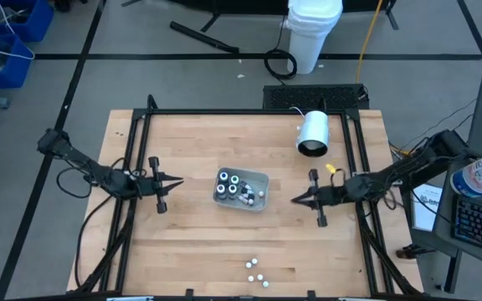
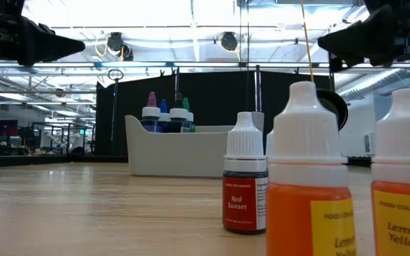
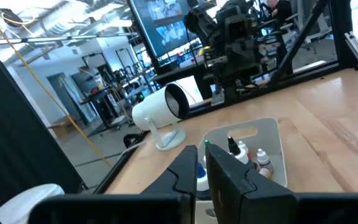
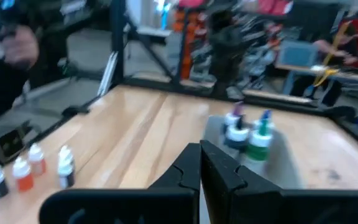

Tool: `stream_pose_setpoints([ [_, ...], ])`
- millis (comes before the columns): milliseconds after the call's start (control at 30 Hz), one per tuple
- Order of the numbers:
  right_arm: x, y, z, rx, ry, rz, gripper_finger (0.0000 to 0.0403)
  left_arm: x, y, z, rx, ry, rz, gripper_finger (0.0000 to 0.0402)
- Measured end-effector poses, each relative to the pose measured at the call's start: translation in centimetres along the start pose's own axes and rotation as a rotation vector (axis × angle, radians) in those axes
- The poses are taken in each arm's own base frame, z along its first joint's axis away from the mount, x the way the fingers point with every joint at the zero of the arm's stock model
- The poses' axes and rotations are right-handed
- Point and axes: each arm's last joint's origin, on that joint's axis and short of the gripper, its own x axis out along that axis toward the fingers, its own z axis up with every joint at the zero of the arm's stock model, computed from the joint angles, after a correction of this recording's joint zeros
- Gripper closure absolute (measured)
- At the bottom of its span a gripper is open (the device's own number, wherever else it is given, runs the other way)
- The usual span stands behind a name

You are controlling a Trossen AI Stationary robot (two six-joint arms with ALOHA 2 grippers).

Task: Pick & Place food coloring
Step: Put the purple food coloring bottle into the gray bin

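The food coloring bottles stand in two groups. Several with white, teal and dark tops stand upright in the grey tray [image 1: 260, 178] at mid-table, also seen in the right wrist view [image 4: 248, 138]. Several white-capped ones [image 1: 256, 269] stand on the wood near the table's near edge; the low view shows a red one [image 2: 245, 186] and an orange one [image 2: 307, 178] up close. My left gripper [image 1: 179, 180] hovers left of the tray, slightly open and pointing at it. My right gripper [image 1: 294, 199] hovers right of the tray, shut and pointing at it. Neither holds anything.
A large white cylinder [image 1: 313, 134] lies on its stand toward the far right of the table. A black frame [image 1: 224, 111] runs around the table's edges. Bare wood lies between the tray and the near-edge bottles. A white bucket [image 1: 312, 33] stands on the floor beyond.
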Motion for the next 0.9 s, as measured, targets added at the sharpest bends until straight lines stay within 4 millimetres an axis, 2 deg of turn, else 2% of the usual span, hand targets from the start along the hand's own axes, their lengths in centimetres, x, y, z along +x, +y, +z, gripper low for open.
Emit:
stream_pose_setpoints([
  [267, 7.6, 5.0, 3.6, -0.159, 0.094, 0.122, 0.0403, 0.0, 0.0, 0.0, -0.001, -0.002, 0.002, 0.0360],
  [400, 10.9, 7.5, 4.0, -0.181, 0.159, 0.016, 0.0399, 0.0, 0.0, 0.0, -0.013, -0.003, 0.002, 0.0360],
  [533, 12.4, 9.4, 2.0, -0.214, 0.221, 0.033, 0.0369, 0.0, 0.1, 0.2, -0.073, -0.015, 0.007, 0.0360],
  [733, 13.3, 11.6, -0.7, -0.090, 0.200, 0.192, 0.0275, 0.0, 0.3, 0.7, -0.160, -0.060, 0.026, 0.0360],
  [900, 13.8, 12.3, -3.0, -0.121, 0.228, 0.253, 0.0208, 0.0, 0.4, 0.8, -0.168, -0.067, 0.028, 0.0360],
])
